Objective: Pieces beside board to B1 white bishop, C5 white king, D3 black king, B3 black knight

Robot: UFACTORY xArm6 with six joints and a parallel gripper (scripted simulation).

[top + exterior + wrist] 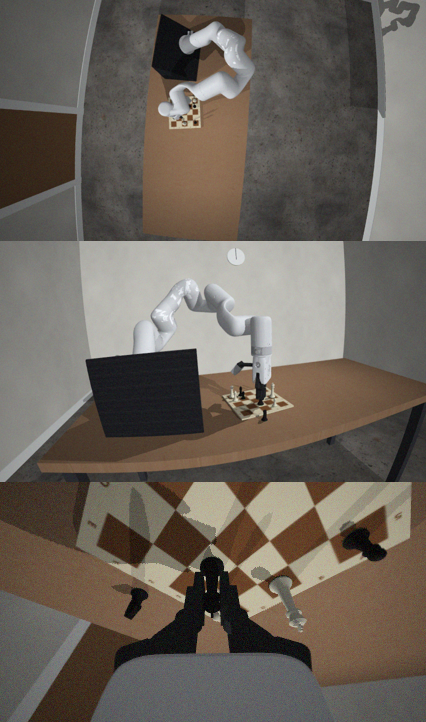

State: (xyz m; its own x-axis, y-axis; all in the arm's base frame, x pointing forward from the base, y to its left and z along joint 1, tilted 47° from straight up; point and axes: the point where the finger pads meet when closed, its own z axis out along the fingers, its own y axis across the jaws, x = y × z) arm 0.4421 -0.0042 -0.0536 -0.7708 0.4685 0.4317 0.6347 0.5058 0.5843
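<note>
My gripper [260, 396] [212, 583] is shut on the black king [260, 402] [211, 566], which is upright above or on light square D3 of the board [242, 418] [84, 538]; contact cannot be told. The white king [184, 123] [272, 391] [285, 594] stands on C5. The white bishop [235, 396] stands on what looks like B1. A black piece [264, 415] [136, 602], by elimination the knight, stands on the table beside the board's E edge.
A black piece [195, 122] [361, 542] stands on A5. A small white piece [274, 402] stands near my fingers, around E4. Near A1 are a tall white piece [231, 392] and two black pieces [240, 391] [242, 395]. A large black panel [176, 53] [146, 393] stands near the arm's base.
</note>
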